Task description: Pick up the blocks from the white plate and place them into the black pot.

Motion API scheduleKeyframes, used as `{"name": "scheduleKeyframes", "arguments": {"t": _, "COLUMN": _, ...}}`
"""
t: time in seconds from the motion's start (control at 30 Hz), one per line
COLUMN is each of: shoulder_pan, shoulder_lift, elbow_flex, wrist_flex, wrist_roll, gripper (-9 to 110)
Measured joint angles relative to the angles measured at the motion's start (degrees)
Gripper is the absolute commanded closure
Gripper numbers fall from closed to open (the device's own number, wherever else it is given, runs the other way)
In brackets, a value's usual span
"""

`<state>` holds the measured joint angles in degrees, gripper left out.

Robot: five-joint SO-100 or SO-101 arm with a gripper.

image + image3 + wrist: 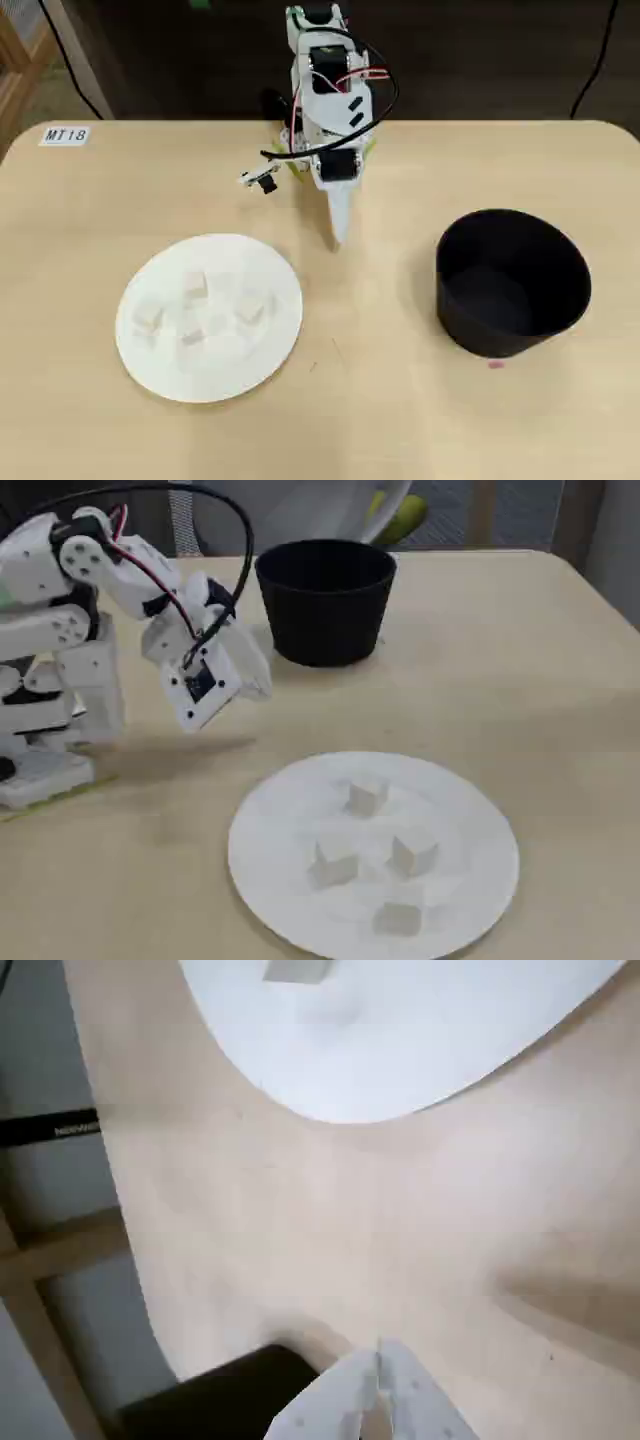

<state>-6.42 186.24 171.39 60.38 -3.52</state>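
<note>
Four blocks (368,796) resting on the white plate (470,820); black pot (512,280) standing well apart on the table (90,420); gripper (339,234) hovering between them, fingers together, holding nothing

Arm (325,100): white plastic segments, black servo blocks. Red and black cables looped outside. Gripper (338,232): white, tapered.

The round flat plate (275,340) is plain white, and the four small cubes (367,795) on it are pale off-white. The tall round pot (512,282) is matte black. The smooth wooden desk (400,420) is light beige. The plastic claw (338,232) is white, its arm carrying red and black wires.
</note>
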Motion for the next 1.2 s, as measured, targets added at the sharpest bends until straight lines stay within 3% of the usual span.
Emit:
{"name": "scheduleKeyframes", "arguments": {"t": 0.3, "shoulder_pan": 4.1, "shoulder_lift": 0.0, "elbow_flex": -0.4, "wrist_flex": 0.3, "wrist_roll": 1.6, "gripper": 104}}
{"name": "scheduleKeyframes", "arguments": {"t": 0.53, "shoulder_pan": 4.9, "shoulder_lift": -0.1, "elbow_flex": -1.1, "wrist_flex": 0.3, "wrist_roll": 1.9, "gripper": 88}}
{"name": "scheduleKeyframes", "arguments": {"t": 0.73, "shoulder_pan": 8.7, "shoulder_lift": -1.8, "elbow_flex": -12.9, "wrist_flex": 2.2, "wrist_roll": 2.8, "gripper": 89}}
{"name": "scheduleKeyframes", "arguments": {"t": 0.87, "shoulder_pan": 12.5, "shoulder_lift": -14.8, "elbow_flex": -25.0, "wrist_flex": 3.3, "wrist_roll": 0.2, "gripper": 89}}
{"name": "scheduleKeyframes", "arguments": {"t": 0.97, "shoulder_pan": 15.7, "shoulder_lift": -29.9, "elbow_flex": -36.3, "wrist_flex": 7.2, "wrist_roll": -2.3, "gripper": 104}}
{"name": "scheduleKeyframes", "arguments": {"t": 1.2, "shoulder_pan": 32.8, "shoulder_lift": -53.2, "elbow_flex": -56.1, "wrist_flex": 11.5, "wrist_roll": -5.6, "gripper": 104}}
